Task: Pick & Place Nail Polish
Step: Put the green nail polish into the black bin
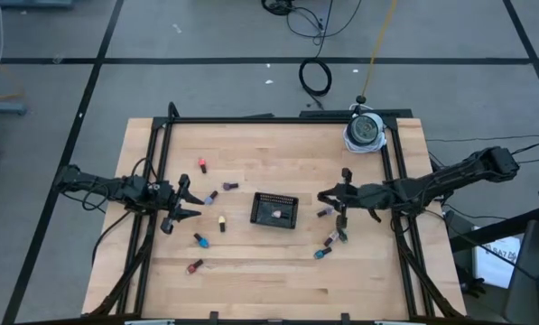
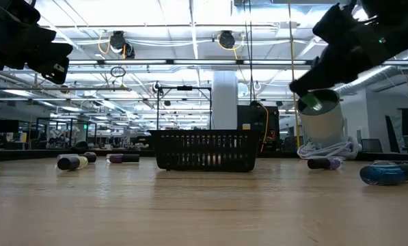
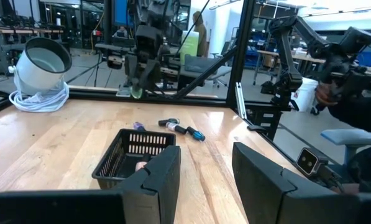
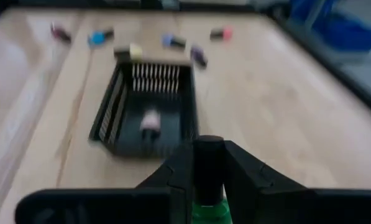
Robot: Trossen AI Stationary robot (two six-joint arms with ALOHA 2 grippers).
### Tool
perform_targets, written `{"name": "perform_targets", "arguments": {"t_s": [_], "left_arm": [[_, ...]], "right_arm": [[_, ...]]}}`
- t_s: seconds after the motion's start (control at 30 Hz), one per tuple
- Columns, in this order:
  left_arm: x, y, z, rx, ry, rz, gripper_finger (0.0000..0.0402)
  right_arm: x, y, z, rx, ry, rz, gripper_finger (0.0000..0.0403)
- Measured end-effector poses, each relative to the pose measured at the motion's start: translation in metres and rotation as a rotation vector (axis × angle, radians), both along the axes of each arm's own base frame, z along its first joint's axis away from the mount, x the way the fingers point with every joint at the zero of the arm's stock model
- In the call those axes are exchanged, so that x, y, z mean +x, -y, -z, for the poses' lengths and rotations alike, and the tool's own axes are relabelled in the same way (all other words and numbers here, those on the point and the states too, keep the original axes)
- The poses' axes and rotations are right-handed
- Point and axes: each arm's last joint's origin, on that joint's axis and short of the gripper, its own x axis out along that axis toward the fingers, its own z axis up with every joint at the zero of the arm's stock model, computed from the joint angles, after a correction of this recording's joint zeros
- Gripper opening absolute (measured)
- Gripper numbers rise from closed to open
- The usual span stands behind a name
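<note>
Several tiny nail polish bottles lie on their sides on the wooden table, one group left of the black mesh tray (image 1: pixel 274 209) such as a yellow one (image 1: pixel 222 222), and one group right of it such as a teal one (image 1: pixel 321 254). A pink bottle (image 4: pixel 150 121) lies inside the tray. My right gripper (image 1: pixel 326 197) hovers just right of the tray, shut on a green bottle (image 4: pixel 209 211) with a dark cap. My left gripper (image 1: pixel 186 203) waits open at the table's left side, nothing between its fingers (image 3: pixel 163 174). My right gripper pinches the green bottle between its two fingers (image 4: pixel 241 174), one on each side of it. The dark cap (image 4: pixel 208 158) sticks out past the fingertips toward the tray. The fingers come from the table's right side, slanting slightly down. The bottle is lifted clear of the table.
A white round object (image 1: pixel 366 131) with a coiled white cord stands at the far right corner. A black metal frame (image 1: pixel 278 119) runs along the table's far edge and both sides. Bare wood lies near the front edge.
</note>
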Motion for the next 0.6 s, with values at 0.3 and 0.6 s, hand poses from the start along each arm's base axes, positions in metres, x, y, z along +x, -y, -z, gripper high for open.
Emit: {"name": "perform_targets", "arguments": {"t_s": [0.3, 0.6], "left_arm": [[0.000, 0.000, 0.000, 0.000, 0.000, 0.000, 0.0145], [0.000, 0.000, 0.000, 0.000, -0.001, 0.000, 0.0145]], "right_arm": [[0.006, 0.002, -0.020, 0.008, 0.279, -0.180, 0.0046], [0.007, -0.012, -0.033, 0.106, 0.431, -0.546, 0.0046]]}}
